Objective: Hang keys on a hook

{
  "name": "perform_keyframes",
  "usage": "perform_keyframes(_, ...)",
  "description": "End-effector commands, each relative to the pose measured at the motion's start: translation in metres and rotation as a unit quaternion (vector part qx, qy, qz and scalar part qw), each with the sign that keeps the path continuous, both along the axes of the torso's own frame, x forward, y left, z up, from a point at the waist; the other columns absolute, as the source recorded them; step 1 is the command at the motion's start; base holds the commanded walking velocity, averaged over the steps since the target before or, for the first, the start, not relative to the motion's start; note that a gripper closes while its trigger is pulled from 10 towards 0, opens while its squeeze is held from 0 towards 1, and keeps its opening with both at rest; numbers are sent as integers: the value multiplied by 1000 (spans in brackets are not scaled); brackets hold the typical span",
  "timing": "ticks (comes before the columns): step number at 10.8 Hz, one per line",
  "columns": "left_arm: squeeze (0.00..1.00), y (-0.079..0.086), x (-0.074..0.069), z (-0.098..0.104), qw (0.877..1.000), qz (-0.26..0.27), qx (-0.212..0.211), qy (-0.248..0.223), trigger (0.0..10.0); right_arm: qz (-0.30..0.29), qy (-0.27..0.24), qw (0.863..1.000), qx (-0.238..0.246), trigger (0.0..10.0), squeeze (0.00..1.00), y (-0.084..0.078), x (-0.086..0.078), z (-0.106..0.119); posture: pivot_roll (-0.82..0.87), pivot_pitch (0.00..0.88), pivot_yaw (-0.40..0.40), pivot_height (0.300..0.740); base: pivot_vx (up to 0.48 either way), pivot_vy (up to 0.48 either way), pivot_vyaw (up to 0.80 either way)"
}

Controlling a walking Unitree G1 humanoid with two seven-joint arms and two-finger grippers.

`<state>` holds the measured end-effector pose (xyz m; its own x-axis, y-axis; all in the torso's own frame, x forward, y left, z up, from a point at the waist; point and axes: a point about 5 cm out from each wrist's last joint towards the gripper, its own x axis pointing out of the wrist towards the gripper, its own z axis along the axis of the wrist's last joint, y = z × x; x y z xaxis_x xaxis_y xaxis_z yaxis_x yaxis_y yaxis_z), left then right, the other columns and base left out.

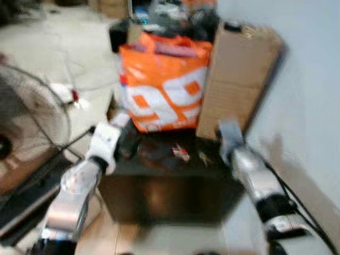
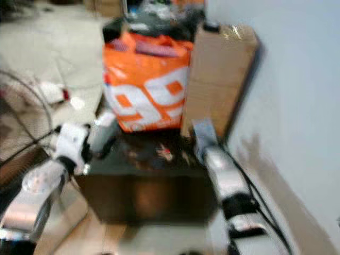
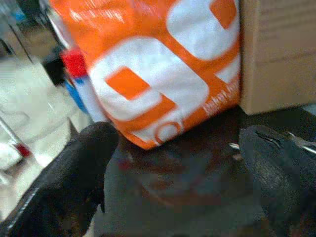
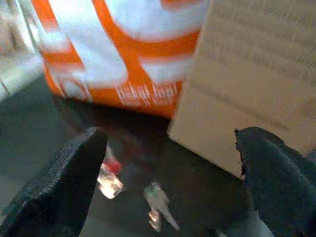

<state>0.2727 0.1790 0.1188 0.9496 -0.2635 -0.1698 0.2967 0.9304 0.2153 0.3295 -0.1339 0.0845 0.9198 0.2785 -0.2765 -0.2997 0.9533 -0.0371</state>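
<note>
Silver arms reach forward; both grippers apparently spread, the right one over keys.

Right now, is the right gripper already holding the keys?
No. In the right wrist view the right gripper is open, and the keys lie loose on the dark table between its fingers.

The orange bag is showing big white "99" numerals; its small print and the cardboard box's are blurring.

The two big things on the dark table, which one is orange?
The shopping bag, on the robot's left, is the orange one, with big white shapes printed on it. The cardboard box leaning beside it against the wall is plain brown.
</note>
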Motion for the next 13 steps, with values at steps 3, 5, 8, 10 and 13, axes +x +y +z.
perform_keyframes(3, 0, 6, -5, 14, 998, 41, -23, -36, 10000, -9, -56, 996, 63, 10000, 0, -10, -28, 17, 21, 0, -19, 740, 0, 0, 0)
perform_keyframes(5, 0, 8, -10, 19, 996, 61, -33, -50, 10000, -26, -73, 994, 77, 10000, 0, -12, -51, 26, 4, 0, -2, 740, 264, 0, 0)
perform_keyframes(8, 0, 7, -13, 22, 996, 62, -33, -52, 10000, -22, -71, 994, 78, 10000, 0, -5, -52, 28, 16, 0, -4, 740, 337, 0, 0)
perform_keyframes(10, 0, 7, -15, 22, 996, 66, -31, -52, 10000, -17, -67, 995, 74, 10000, 0, -3, -52, 28, 30, 0, -16, 740, 349, 0, 0)
perform_keyframes(13, 0, 8, -17, 22, 996, 71, -29, -49, 10000, -6, -62, 996, 61, 10000, 0, -1, -51, 26, 32, 0, -16, 740, 352, 0, -267)
